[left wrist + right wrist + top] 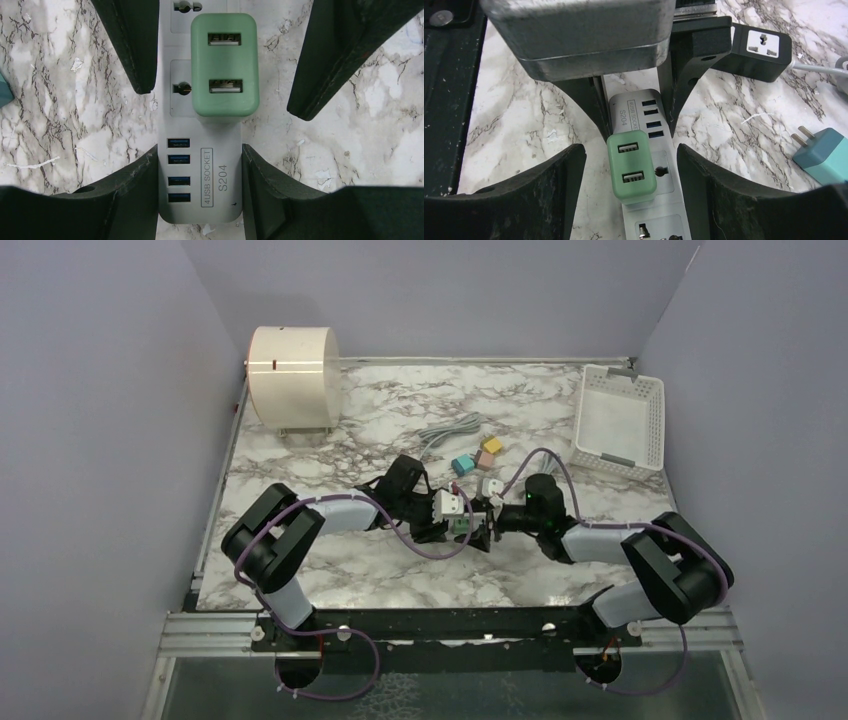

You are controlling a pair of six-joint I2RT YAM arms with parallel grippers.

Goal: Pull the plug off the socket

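Right wrist view: step in hand looks like the grasp, pre-pull. Here the right end effector point(630, 150) is released, fingers either side of the green plug point(631, 170) w/ a gap on both sides, not touching it. Over on the other side the left end effector point(199, 150) is clenched on the power strip point(220, 182) at its USB end, bracing it on the bench point(60, 100).

Next move, I'd say: squeeze the plug's flanks, then pull straight off the socket face, no twist, while left holds the strip down.

Plug: mint green rounded block, 2 USB ports on top, seated in the socket next to the USB bank, approx mid-bench btwn both arms. Smooth sides, prob slippery, so needs a firm pinch.
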